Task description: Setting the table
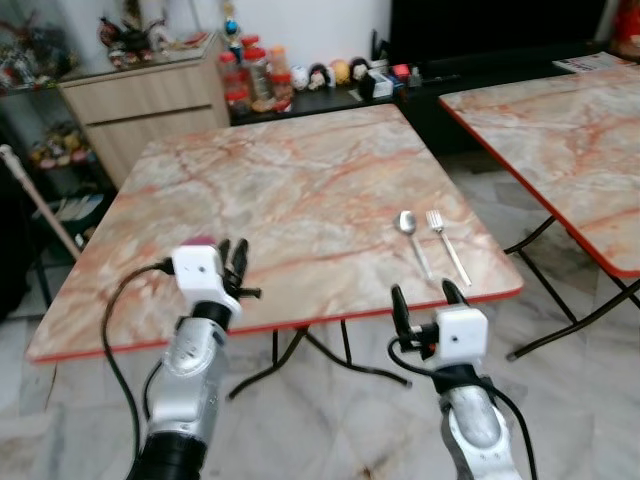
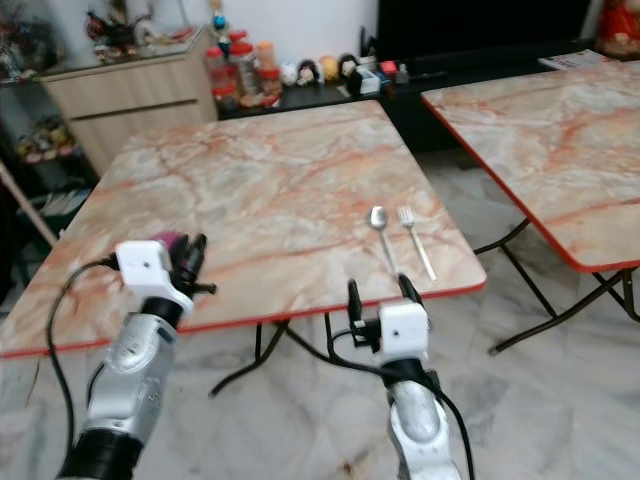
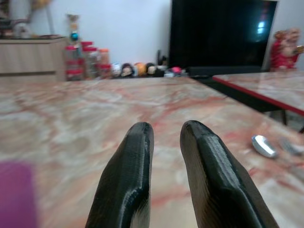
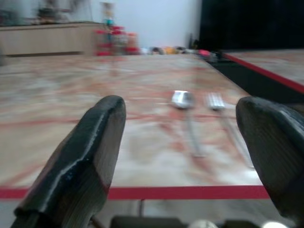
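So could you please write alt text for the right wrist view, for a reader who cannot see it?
A spoon and fork lie side by side on a marble-patterned, red-edged table, seen between the two spread black fingers of the robot's open right hand, which sits just off the table's near edge.

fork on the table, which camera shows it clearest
The left eye view: the fork lies sharp and whole beside the spoon. The right eye view shows it the same but smaller, the right wrist view blurred and foreshortened, the left wrist view as a faint smear.
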Available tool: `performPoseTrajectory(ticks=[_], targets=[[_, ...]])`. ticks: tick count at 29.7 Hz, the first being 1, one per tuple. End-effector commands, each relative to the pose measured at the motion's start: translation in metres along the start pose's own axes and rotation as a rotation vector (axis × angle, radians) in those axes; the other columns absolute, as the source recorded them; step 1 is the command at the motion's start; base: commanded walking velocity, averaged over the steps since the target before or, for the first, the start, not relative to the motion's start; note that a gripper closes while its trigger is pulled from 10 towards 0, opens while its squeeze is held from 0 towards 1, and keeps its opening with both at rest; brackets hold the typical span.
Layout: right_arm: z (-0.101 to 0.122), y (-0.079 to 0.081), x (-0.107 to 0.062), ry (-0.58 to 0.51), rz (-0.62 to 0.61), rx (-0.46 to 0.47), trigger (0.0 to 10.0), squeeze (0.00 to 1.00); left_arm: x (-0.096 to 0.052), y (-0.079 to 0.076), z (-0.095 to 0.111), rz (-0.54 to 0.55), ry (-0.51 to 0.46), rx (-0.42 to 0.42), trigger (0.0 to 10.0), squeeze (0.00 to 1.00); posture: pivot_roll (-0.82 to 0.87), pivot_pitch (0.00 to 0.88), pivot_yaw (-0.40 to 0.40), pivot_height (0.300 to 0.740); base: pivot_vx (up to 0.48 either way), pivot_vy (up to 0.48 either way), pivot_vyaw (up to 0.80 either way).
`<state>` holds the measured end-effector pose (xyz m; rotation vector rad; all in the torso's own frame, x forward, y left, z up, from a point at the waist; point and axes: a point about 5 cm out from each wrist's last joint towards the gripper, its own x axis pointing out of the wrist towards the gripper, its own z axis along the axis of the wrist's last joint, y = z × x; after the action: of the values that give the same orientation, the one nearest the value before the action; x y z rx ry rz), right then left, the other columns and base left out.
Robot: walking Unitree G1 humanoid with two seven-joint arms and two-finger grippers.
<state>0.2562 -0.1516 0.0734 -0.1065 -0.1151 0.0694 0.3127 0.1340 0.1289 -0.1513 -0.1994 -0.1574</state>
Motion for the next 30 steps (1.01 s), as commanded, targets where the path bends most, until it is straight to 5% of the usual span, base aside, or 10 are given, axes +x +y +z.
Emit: performPoseTrajectory(ticks=[1,23,30], targets=[[0.007,0.010,0.004,-0.033,0.020,0.027,10.0,0.00,-0.001,0.012,0.004,0.025,-0.009,0.032,10.0,0.00,0.01,0.000,0.103,0.728,0.277,0.000,0.00],[0.006,0.001,-0.002,-0.018,-0.017,0.040,10.0,0.00,-0.001,0.010,0.004,0.022,-0.009,0.031,10.0,0.00,0.00,0.000,0.102,0.728,0.279,0.000,0.00],[0.005,-0.028,-0.019,0.007,-0.111,-0.011,10.0,0.00,-0.001,0.008,0.002,0.013,-0.003,0.029,10.0,0.00,-0.01,0.001,0.099,0.728,0.115,0.000,0.00]])
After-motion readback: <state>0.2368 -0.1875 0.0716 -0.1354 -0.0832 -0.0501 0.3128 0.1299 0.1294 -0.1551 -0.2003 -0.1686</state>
